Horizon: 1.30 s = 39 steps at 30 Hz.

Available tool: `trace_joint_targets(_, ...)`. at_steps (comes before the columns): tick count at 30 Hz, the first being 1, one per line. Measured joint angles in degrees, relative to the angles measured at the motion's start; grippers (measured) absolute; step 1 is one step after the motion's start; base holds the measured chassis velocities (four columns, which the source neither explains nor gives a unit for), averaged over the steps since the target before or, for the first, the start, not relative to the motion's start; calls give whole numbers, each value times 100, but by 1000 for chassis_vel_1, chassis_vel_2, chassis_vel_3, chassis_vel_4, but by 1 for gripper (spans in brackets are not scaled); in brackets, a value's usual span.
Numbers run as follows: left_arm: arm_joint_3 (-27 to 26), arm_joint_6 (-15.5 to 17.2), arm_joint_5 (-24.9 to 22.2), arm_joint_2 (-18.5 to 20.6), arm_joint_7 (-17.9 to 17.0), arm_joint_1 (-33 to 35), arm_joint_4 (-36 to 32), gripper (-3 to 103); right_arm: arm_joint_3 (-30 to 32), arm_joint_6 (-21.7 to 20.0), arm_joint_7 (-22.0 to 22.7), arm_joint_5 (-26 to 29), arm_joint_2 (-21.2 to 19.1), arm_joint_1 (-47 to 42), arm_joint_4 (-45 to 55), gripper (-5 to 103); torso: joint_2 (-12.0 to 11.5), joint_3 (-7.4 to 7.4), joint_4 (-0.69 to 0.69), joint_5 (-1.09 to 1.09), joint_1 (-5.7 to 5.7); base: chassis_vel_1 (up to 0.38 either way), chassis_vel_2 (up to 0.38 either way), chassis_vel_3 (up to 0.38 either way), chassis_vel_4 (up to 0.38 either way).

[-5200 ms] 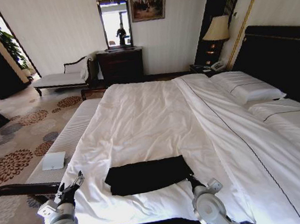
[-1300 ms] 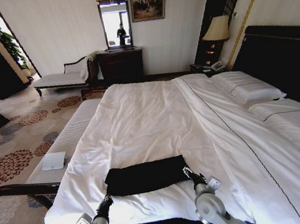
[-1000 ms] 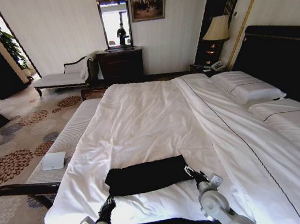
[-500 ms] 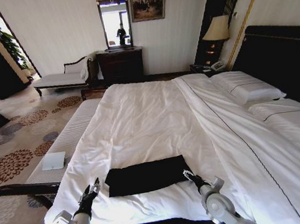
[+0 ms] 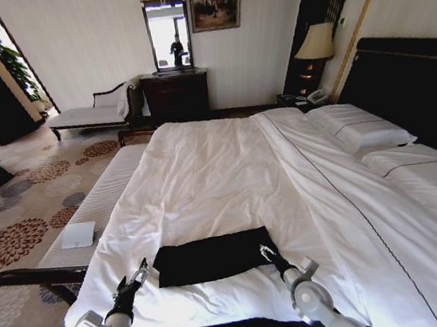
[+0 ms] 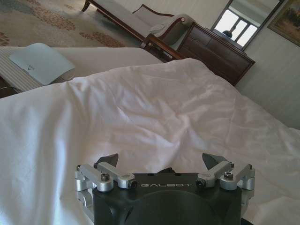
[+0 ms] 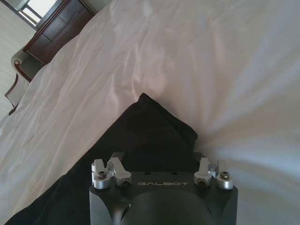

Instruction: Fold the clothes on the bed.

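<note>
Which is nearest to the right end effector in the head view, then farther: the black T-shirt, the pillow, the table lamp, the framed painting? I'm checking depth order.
From the right end effector, which sits at the shirt's right edge:
1. Black T-shirt, right beside it on the bed's near end.
2. Pillow, by the headboard on the right.
3. Table lamp, beyond the pillow.
4. Framed painting, on the far wall.

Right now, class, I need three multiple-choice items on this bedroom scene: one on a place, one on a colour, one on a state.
1. Where does the folded black fabric T-shirt lie?
A. near the foot of the white-sheeted dark-wood bed
B. on the pillows
C. on the carpet

2. What colour is the small flat pad on the bench?
A. red
B. white
C. black

3. How are the left tool's fingers?
A. spread apart over bare sheet
B. clamped on cloth
C. gripping a pillow

Key: A, it rests by the near edge; B, pale against the cushion; A, a clear gap shows.
</note>
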Motion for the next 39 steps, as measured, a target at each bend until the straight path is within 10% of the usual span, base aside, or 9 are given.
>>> trace_joint_targets(17, -7, -18, 137, -90, -165, -49, 63, 100, 300, 261, 185, 181, 85, 19, 602, 5, 0, 0, 1, 0, 0, 0, 0, 0, 0)
trace_joint_targets(32, 160, 66, 242, -169, -238, -265, 45, 100, 1886, 533, -125, 154, -747, -760, 989, 5, 0, 0, -2, 0, 0, 0, 0, 0, 0)
trace_joint_targets(39, 172, 57, 254, -189, -233, -238, -7, 100, 1478, 788, -366, -285, -840, -492, 722, 5, 0, 0, -2, 1, 0, 0, 0, 0, 0)
